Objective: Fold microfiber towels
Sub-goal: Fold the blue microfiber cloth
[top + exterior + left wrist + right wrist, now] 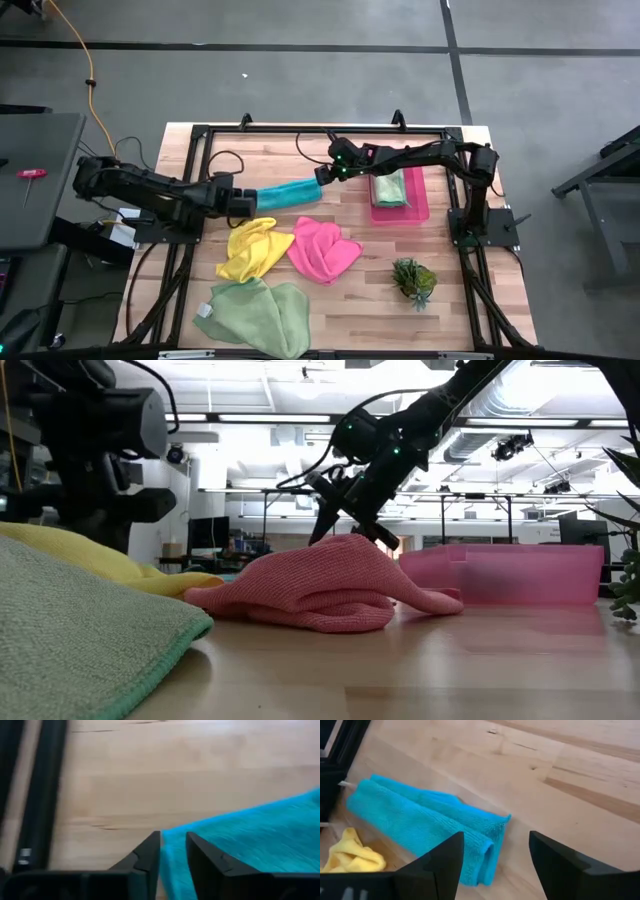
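While both arms reach in toward the table's middle, you have this layout:

Left arm: stretched low from 9 o'clock toward centre, forearm nearly flat over the wood.
Left gripper (pixel 248 199): at the near end of the teal towel (pixel 288 194); in the left wrist view the fingers (pixel 150 851) stand slightly apart with the towel's edge lying in the gap between them. You cannot tell whether they touch it.
Right arm: bent from its base at 3 o'clock, reaching across past the pink tray (pixel 418 208).
Right gripper (pixel 322 175): above the teal towel's far end, jaws spread wide, nothing between them; low view shows it angled down behind the hot pink towel (pixel 330 592).
Teal towel: folded into a long strip, lying between the two grippers, just above centre.
Yellow towel (pixel 255 247): crumpled, at about 9 o'clock from centre, touching the hot pink one.
Pale green towel (pixel 257 312): loose, at the 6 o'clock edge.
Second pale green towel (pixel 390 187): folded, inside the tray.
Plant (pixel 413 279): at 4 o'clock.
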Robot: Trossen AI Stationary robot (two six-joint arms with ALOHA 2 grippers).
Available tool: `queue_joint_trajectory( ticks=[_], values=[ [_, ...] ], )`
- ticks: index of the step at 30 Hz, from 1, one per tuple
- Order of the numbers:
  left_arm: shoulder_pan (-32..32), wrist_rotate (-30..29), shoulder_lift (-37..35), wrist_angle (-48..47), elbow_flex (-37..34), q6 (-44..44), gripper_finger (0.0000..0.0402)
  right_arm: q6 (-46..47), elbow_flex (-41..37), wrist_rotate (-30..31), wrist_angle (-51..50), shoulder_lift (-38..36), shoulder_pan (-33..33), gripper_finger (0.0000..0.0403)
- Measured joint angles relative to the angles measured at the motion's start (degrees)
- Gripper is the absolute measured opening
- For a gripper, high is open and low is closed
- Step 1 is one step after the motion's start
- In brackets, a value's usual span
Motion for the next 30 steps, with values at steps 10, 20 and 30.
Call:
queue_joint_trajectory(
  ticks=[10, 20, 30],
  values=[
    [4.27, 5.01, -2.31, 0.25, 4.07, 13.91, 0.0176, -10.05, 0.0, -5.46, 2.69, -1.95, -1.7, 0.0216],
    [2.93, 5.75, -1.56, 18.62, 3.18, 37.3, 0.0154, -30.47, 0.02, -15.48, 1.75, -1.12, -0.57, 0.0142],
    [5.14, 6.53, -0.17, 14.84, -0.71, 20.81, 0.0008, -28.2, 0.04, -8.29, 6.39, 3.34, 1.4, 0.0013]
  ],
)
